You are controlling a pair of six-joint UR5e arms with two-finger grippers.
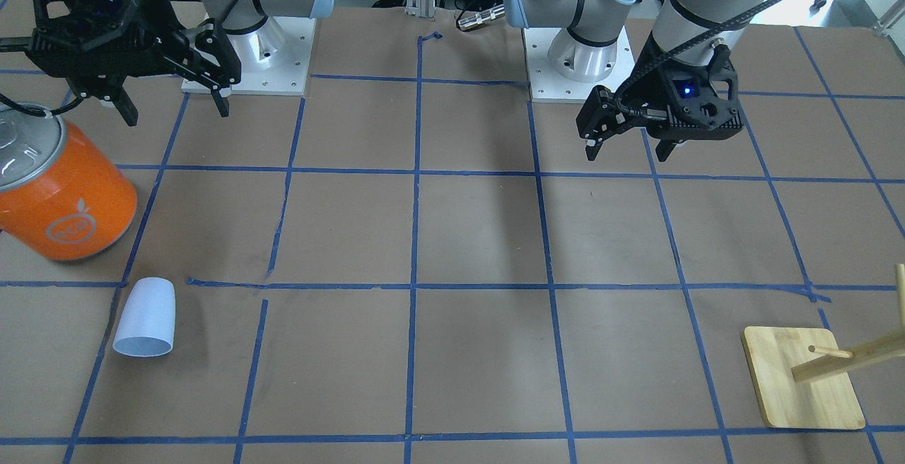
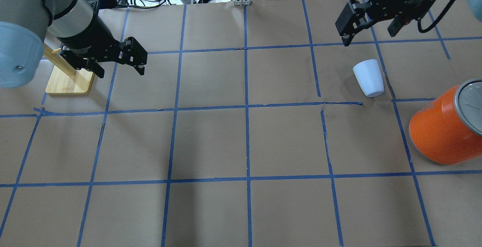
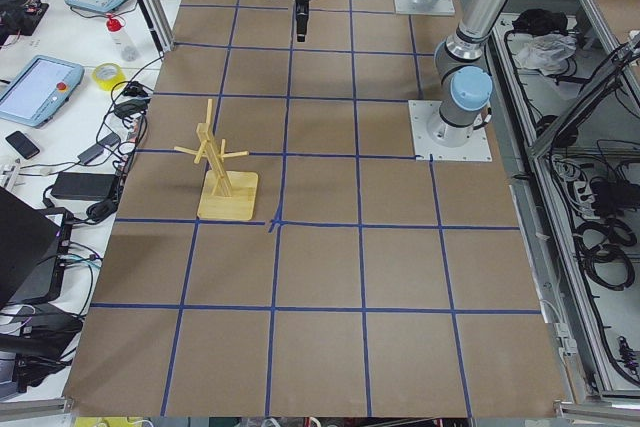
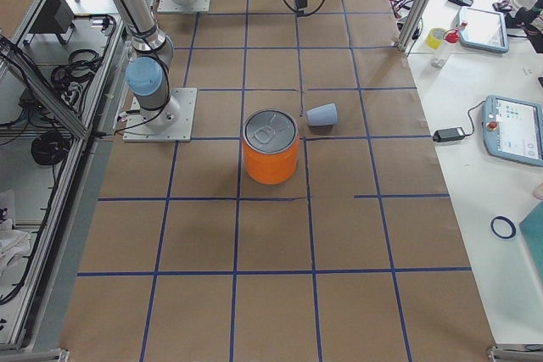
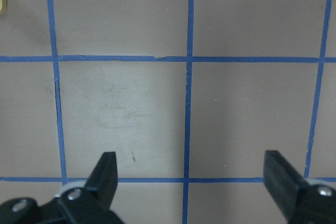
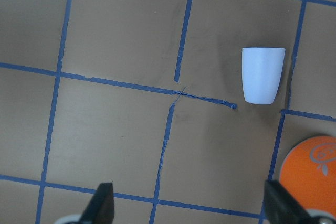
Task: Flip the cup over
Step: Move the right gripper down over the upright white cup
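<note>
The cup (image 2: 369,78) lies on its side near the can (image 2: 440,130), on the side away from my base, with its wider end pointing away from me. My right claw (image 1: 178,114) hangs above the table (image 2: 211,145), spread wide and empty, well apart from the cup. My left claw (image 5: 190,163), also spread and empty, is far from the can, high above the table.

I judge the cup light, stiff and smooth. It is likely to roll or skid if nudged, so I would take it across the middle of its wall with a modest squeeze. The brown paper surface is flat, with blue tape (image 2: 246,141) lines. The can crowds one side, but beyond the cup there is room to turn it.
</note>
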